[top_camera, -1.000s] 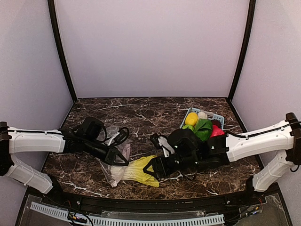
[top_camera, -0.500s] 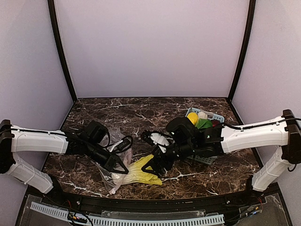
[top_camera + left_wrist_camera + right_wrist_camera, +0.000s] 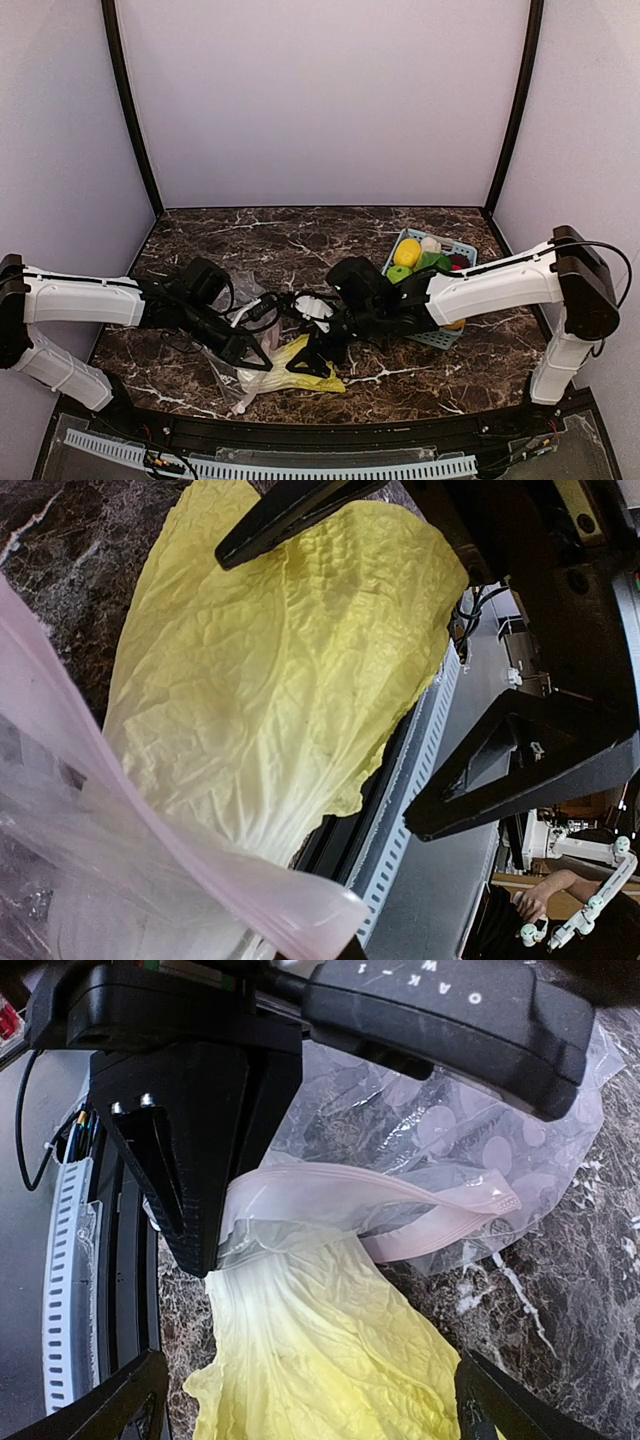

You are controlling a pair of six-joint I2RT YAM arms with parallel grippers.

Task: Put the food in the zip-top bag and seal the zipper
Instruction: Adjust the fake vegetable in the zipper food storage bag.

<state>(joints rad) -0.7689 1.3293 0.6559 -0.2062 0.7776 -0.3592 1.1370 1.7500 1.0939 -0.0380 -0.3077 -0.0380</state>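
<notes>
Right wrist view: left fingers pinch the zip-top bag by its mouth, napa cabbage stem just inside, leaves between the spread right fingers — unheld, it could slide out, or the floppy mouth could sag.

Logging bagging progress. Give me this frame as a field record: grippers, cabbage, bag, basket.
left gripper: shut on the zipper, holding the mouth up
right gripper: open, fingers either side of the leafy end
napa cabbage: stem end inside the zip-top bag mouth, leaves outside
zipper state: unsealed
basket: holds lemon and other produce
</notes>
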